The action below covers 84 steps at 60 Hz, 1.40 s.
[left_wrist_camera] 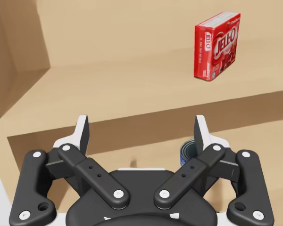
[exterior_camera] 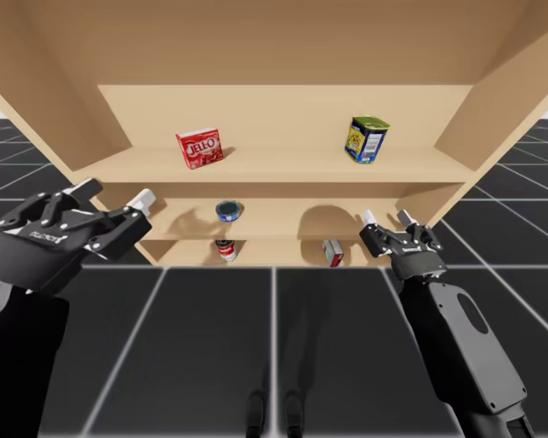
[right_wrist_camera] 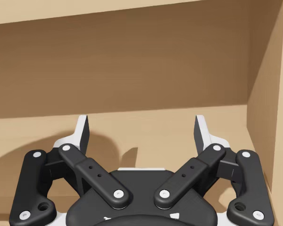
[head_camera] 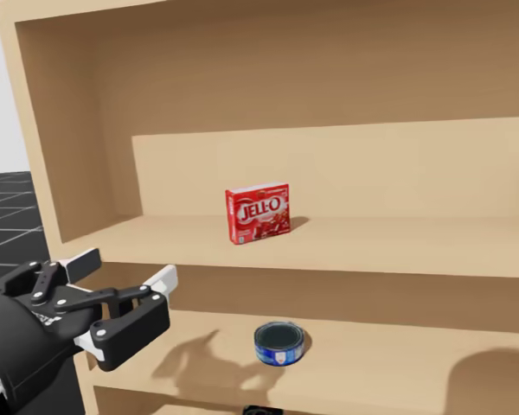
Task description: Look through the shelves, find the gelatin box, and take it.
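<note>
The red gelatin box [exterior_camera: 199, 148] [head_camera: 258, 213] [left_wrist_camera: 216, 45] stands upright on the top shelf [exterior_camera: 274, 166], left of its middle. My left gripper [exterior_camera: 117, 202] [head_camera: 125, 277] [left_wrist_camera: 141, 133] is open with nothing between its fingers, in front of the shelves' left end, below and left of the box. In the left wrist view the box is ahead of the gripper, off toward the right finger. My right gripper [exterior_camera: 387, 219] [right_wrist_camera: 141, 132] is open and empty, facing the middle shelf [right_wrist_camera: 146, 127] near its right wall.
A blue and yellow can [exterior_camera: 366, 139] stands on the top shelf at the right. A low blue tin [exterior_camera: 228, 211] [head_camera: 281, 343] [left_wrist_camera: 187, 153] lies on the middle shelf. On the bottom shelf are a red and white can [exterior_camera: 226, 249] and a small red box [exterior_camera: 332, 252].
</note>
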{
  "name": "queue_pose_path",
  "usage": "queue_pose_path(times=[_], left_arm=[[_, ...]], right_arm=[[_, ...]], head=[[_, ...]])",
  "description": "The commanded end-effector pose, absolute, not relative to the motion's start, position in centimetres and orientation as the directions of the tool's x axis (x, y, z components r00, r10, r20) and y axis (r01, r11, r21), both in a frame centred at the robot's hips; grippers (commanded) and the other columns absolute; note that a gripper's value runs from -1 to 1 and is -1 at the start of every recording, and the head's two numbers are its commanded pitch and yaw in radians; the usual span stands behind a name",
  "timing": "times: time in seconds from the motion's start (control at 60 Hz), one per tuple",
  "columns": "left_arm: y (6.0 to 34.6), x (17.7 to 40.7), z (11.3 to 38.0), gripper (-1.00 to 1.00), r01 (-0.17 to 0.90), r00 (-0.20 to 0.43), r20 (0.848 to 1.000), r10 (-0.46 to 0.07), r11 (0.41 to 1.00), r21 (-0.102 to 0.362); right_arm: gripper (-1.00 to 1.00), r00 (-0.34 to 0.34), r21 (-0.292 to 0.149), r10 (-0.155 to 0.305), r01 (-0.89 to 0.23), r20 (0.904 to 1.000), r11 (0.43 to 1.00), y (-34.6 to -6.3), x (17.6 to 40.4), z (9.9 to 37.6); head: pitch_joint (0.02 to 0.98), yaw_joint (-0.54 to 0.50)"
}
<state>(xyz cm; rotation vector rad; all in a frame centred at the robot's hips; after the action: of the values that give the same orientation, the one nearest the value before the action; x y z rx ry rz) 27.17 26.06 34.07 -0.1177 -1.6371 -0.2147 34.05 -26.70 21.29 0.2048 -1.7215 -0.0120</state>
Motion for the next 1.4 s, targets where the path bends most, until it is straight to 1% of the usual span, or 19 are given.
queue_pose_path(times=[0.017,0.1,0.133,0.233,0.267,0.333,0.383,0.483,0.517,0.683,0.733,0.817,0.833,0.85,0.867,0.883,0.917,1.167,1.4], left_arm=[[24.5,27.7,37.1,-1.0,0.255,-0.084,0.993,-0.081,0.962,0.101],[24.1,28.9,37.6,-1.0,0.3,-0.063,0.996,-0.062,0.951,0.078],[23.8,29.8,37.9,-1.0,0.306,-0.058,0.996,-0.068,0.948,0.083],[23.3,31.4,38.1,-1.0,0.338,-0.038,0.998,-0.052,0.939,0.062],[23.0,32.8,38.2,-1.0,0.342,-0.037,0.997,-0.067,0.937,0.075],[22.7,34.2,38.2,-1.0,0.359,-0.029,0.998,-0.052,0.931,0.059],[22.4,35.5,38.1,-1.0,0.351,-0.021,0.998,-0.064,0.934,0.067],[22.0,37.1,37.8,-1.0,0.353,0.0,0.997,-0.072,0.933,0.067],[21.8,37.8,37.7,-1.0,0.365,0.014,0.998,-0.054,0.93,0.045],[21.1,39.8,37.6,-1.0,0.376,0.027,0.999,-0.041,0.926,0.028],[20.9,40.4,37.7,-1.0,0.39,0.029,0.999,-0.019,0.921,0.007],[20.7,40.7,37.6,-1.0,0.403,0.032,0.999,-0.007,0.915,-0.006],[20.6,40.7,37.6,-0.91,0.407,0.036,0.999,-0.005,0.913,-0.01],[20.6,40.7,37.6,-0.44,0.408,0.037,0.999,-0.004,0.913,-0.012],[20.6,40.6,37.6,-0.21,0.407,0.034,0.999,-0.005,0.913,-0.009],[20.4,40.6,37.6,0.56,0.411,0.033,0.999,-0.002,0.912,-0.012],[20.2,40.4,37.7,0.97,0.424,0.027,1.0,0.001,0.906,-0.013],[20.0,37.7,38.8,1.0,0.446,-0.013,1.0,0.005,0.895,0.001],[21.4,32.7,39.6,1.0,0.442,-0.04,0.999,-0.03,0.896,0.044]], right_arm=[[-1.0,-0.143,0.127,-0.145,-0.128,0.979,0.984,-26.7,34.0,21.3],[-1.0,-0.143,0.127,-0.145,-0.13,0.9791,0.983,-26.7,34.1,21.3],[-1.0,-0.143,0.128,-0.146,-0.129,0.9789,0.983,-26.7,34.1,21.3],[-1.0,-0.142,0.129,-0.147,-0.127,0.9789,0.983,-26.8,34.1,21.3],[-1.0,-0.142,0.13,-0.147,-0.127,0.9788,0.983,-26.8,34.1,21.3],[-1.0,-0.143,0.13,-0.148,-0.127,0.9786,0.983,-26.8,34.1,21.3],[-1.0,-0.143,0.131,-0.149,-0.126,0.9784,0.983,-26.9,34.1,21.4],[-1.0,-0.147,0.131,-0.15,-0.129,0.9778,0.983,-27.0,34.1,21.4],[-1.0,-0.15,0.131,-0.15,-0.13,0.9772,0.983,-27.0,34.1,21.4],[-1.0,-0.153,0.133,-0.152,-0.128,0.9765,0.983,-27.2,34.1,21.4],[-1.0,-0.154,0.133,-0.152,-0.128,0.9763,0.983,-27.2,34.1,21.4],[-1.0,-0.156,0.133,-0.153,-0.129,0.9758,0.983,-27.3,34.1,21.4],[-1.0,-0.157,0.133,-0.153,-0.129,0.9757,0.983,-27.3,34.1,21.4],[-1.0,-0.157,0.133,-0.153,-0.129,0.9757,0.983,-27.3,34.1,21.4],[-1.0,-0.157,0.133,-0.153,-0.129,0.9757,0.983,-27.4,34.1,21.5],[-1.0,-0.157,0.134,-0.153,-0.128,0.9756,0.983,-27.4,34.1,21.5],[-1.0,-0.157,0.135,-0.155,-0.128,0.9754,0.983,-27.4,34.1,21.5],[-1.0,-0.156,0.136,-0.155,-0.126,0.9755,0.983,-27.5,34.1,21.4],[-1.0,-0.157,0.132,-0.15,-0.124,0.9761,0.984,-27.5,34.2,21.4]], head=[[0.281,0.25],[0.281,0.26],[0.281,0.26],[0.281,0.26],[0.281,0.26],[0.281,0.26],[0.281,0.25],[0.284,0.25],[0.286,0.25],[0.289,0.24],[0.29,0.24],[0.29,0.24],[0.291,0.24],[0.291,0.24],[0.292,0.24],[0.292,0.24],[0.293,0.24],[0.297,0.23],[0.299,0.23]])
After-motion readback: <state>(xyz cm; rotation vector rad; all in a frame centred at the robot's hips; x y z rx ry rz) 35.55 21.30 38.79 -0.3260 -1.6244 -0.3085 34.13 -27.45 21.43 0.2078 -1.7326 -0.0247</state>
